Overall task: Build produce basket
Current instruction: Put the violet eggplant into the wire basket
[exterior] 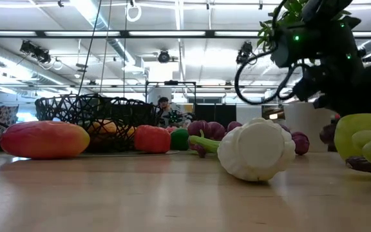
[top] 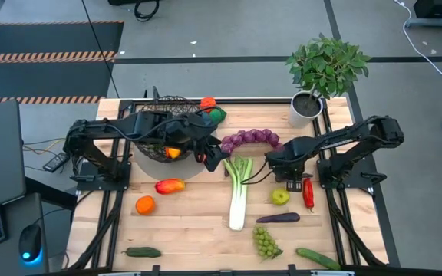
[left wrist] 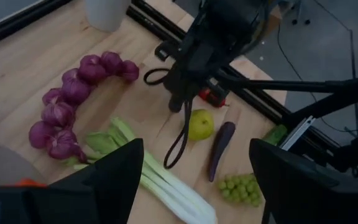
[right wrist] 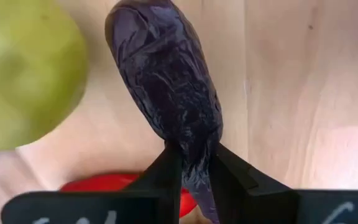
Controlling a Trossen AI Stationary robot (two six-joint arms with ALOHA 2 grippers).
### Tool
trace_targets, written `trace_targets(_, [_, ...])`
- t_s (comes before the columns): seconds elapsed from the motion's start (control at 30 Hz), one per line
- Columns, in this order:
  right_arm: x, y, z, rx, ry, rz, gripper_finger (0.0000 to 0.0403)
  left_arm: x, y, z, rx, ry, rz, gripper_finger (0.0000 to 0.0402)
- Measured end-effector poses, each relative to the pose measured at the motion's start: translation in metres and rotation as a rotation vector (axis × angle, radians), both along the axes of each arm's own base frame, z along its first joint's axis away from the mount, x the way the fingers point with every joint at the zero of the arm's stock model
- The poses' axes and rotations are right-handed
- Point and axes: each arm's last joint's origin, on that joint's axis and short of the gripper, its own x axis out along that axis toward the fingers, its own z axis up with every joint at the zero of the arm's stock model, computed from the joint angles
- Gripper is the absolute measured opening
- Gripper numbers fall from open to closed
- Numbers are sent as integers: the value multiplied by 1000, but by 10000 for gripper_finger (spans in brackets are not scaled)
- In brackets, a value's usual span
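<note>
At the right wrist, we find the right gripper (right wrist: 194, 155) drawn narrow on the thin tapered end of the aubergine (right wrist: 166, 81). Both fingers press its sides, and nothing else is in the claw. The aubergine is held above the table, between a green apple (right wrist: 23, 74) and a red pepper (right wrist: 104, 183). We judge it light, smooth-skinned and somewhat yielding. A pinch this close to the tip may let the fat body swing or slip, and a hold nearer the middle would be safer.

Farther off, past the leek (top: 238, 195), the left gripper (top: 213, 157) hangs wide and empty beside the basket (top: 159, 103). The basket stands at the back left with some produce already in it.
</note>
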Motion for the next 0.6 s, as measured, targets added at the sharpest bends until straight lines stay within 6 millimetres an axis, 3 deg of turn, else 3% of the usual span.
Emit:
trace_targets(0.2, [2, -4, 39, 26, -194, -219, 77, 0, 2, -4, 43, 33, 34, 297])
trace_targets(0.47, [14, -4, 108, 125, -626, -428, 78, 0, 8, -6, 118, 59, 46, 297])
trace_targets(0.6, [17, -5, 131, 187, -810, -504, 79, 0, 15, -6, 119, 64, 67, 297])
